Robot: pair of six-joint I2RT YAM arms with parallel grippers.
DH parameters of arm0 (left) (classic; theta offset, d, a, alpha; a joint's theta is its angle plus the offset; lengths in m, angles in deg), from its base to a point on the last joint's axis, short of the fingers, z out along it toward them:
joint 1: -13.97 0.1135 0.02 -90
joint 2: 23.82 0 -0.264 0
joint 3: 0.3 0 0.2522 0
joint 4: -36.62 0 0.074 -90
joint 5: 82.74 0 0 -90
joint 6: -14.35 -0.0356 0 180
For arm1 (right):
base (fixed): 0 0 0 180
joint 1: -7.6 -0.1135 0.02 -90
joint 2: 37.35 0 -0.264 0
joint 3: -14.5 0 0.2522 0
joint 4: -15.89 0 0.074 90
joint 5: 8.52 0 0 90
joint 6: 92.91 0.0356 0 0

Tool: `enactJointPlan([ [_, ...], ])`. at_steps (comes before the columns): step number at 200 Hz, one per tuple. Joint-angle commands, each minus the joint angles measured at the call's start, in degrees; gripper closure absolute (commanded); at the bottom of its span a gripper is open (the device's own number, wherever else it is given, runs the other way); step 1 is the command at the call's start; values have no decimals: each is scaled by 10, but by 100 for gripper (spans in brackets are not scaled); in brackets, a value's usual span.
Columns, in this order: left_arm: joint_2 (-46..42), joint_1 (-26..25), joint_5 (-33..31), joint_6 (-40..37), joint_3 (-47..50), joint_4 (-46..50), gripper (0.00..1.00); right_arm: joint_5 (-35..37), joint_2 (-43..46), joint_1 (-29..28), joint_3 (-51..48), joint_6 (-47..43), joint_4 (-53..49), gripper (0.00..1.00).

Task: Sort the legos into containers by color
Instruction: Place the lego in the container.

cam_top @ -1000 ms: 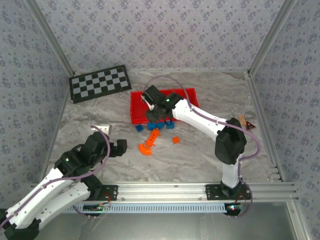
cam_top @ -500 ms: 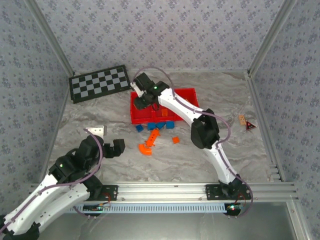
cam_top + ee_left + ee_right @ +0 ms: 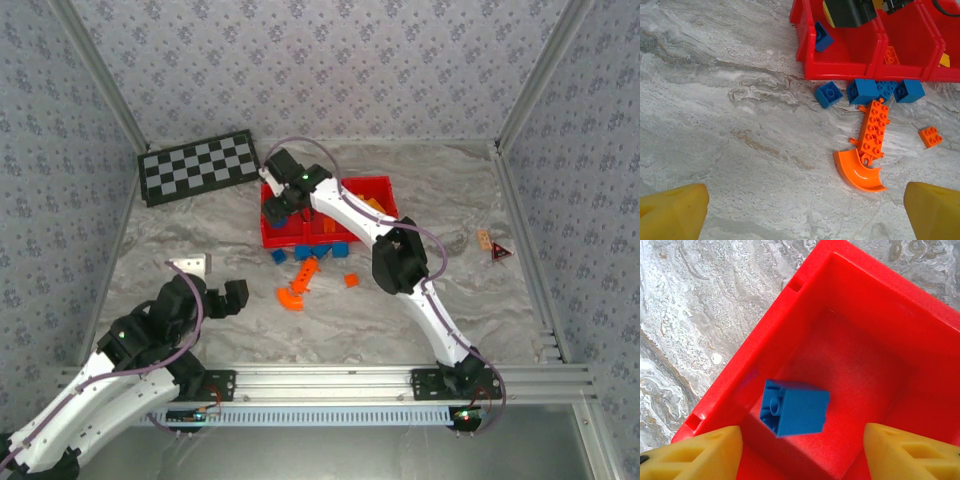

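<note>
1. The right gripper [image 3: 800,455] hangs over the leftmost bay of the three joined bright red plastic containers [image 3: 875,305]. Its yellow fingers [image 3: 705,450] are spread wide and grasp nothing, which I read as a drop-off pose.
2. At 12 o'clock from those fingertips, a small blue square plastic brick [image 3: 794,407] lies tilted inside that bay, close to its left wall. I cannot tell whether it has settled flat.
3. That bay seems reserved for blue. In the left wrist view, the middle bay holds a small orange brick [image 3: 891,55] and the right bay a yellow piece [image 3: 944,60].
4. The left gripper [image 3: 802,215] is also released and empty. It sits high over the grey marbled table [image 3: 740,140], probably waiting its turn.
5. From 12 to 1 o'clock of it lie the unsorted legos:
   - A row of loose blue bricks [image 3: 860,91] sits against the containers' front wall.
   - A long orange studded plate [image 3: 874,129] touches a curved orange piece [image 3: 860,170] at its 6 o'clock end.
   - A small orange square brick [image 3: 930,136] lies apart at 3 o'clock.
</note>
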Motion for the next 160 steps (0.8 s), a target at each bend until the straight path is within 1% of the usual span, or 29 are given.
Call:
enactJointPlan([
  [1,7,0,-7,11,-1,-6,0,14,20,-2,20,-1,-33,32],
  [29,20,0,-3,14,0,-7,0,28,56,0,8,16,-67,31],
  [43,27,0,0,14,1,-10,0,40,92,2,-32,34,-69,30],
  [55,33,0,1,12,2,-14,0,47,136,6,-86,56,-58,28],
  [75,41,0,2,11,4,-19,0,51,221,14,-207,101,-16,25],
  [107,53,0,4,6,9,-31,0,64,340,35,-386,192,41,20],
  [136,62,0,6,0,11,-41,0,80,407,49,-509,262,87,19],
  [160,69,0,9,-2,12,-49,0,92,425,52,-571,300,120,19],
])
